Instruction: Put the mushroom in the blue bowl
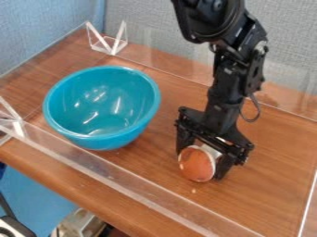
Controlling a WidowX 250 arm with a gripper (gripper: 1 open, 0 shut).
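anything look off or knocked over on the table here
Nothing stands out. The blue bowl sits upright and empty on the wooden table, and the mushroom is held between the closed gripper fingers.
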